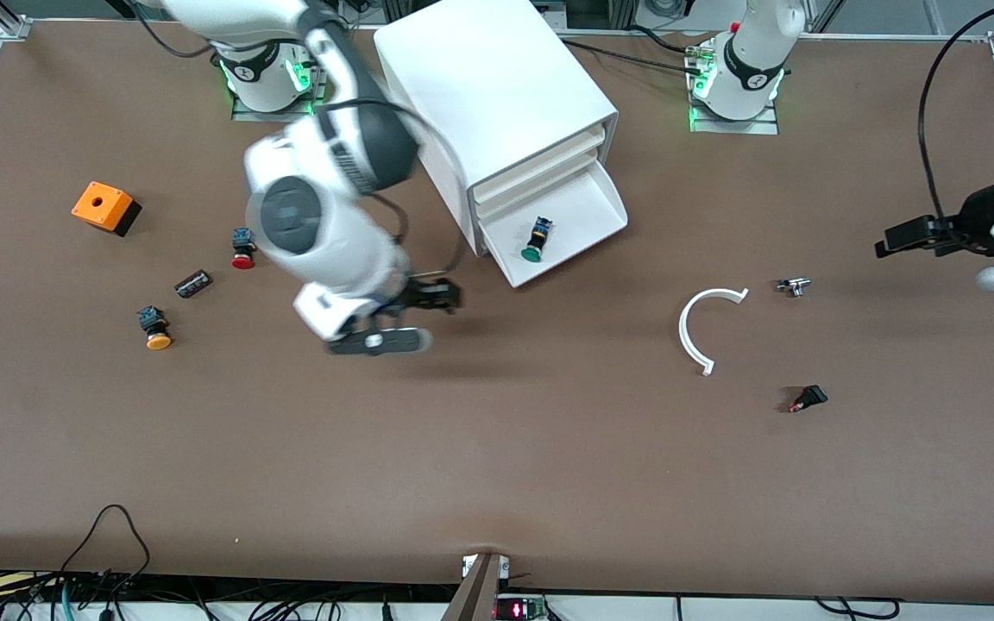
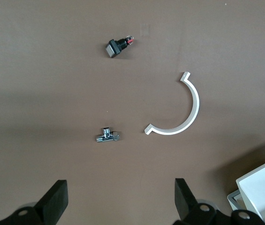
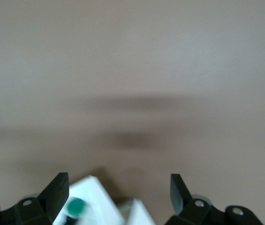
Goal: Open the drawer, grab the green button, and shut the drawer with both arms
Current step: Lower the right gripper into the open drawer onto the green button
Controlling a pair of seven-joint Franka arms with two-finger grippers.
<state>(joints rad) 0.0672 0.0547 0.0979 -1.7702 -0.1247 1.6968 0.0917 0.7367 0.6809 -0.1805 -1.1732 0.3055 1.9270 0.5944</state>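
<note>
The white cabinet (image 1: 497, 95) stands between the two arm bases; its lowest drawer (image 1: 588, 211) is pulled out, and the green-capped button (image 1: 536, 241) lies on its side inside, cap toward the front camera; nothing lies between it and the right gripper (image 1: 428, 297), which hangs over bare table just beside the drawer's open corner, toward the right arm's end. In the right wrist view the fingers (image 3: 57, 192) stand wide apart and empty, the button (image 3: 75, 207) showing just inside one of them. Past this gripper toward the right arm's end lie a red-capped button (image 1: 243, 250), a yellow-orange-capped button (image 1: 154, 328), a small dark block (image 1: 193, 283) and an orange box (image 1: 103, 207).

The left gripper (image 1: 911, 235) moves over the table at the left arm's end, jaws open and empty; under its wrist camera lie a white curved strip (image 2: 181, 112), a chrome fitting (image 2: 108, 136) and a small black switch (image 2: 118, 45).

The table (image 1: 497, 466) is brown and matte; cables run along its near edge. The right arm bends down steeply; its wrist is blurred.
</note>
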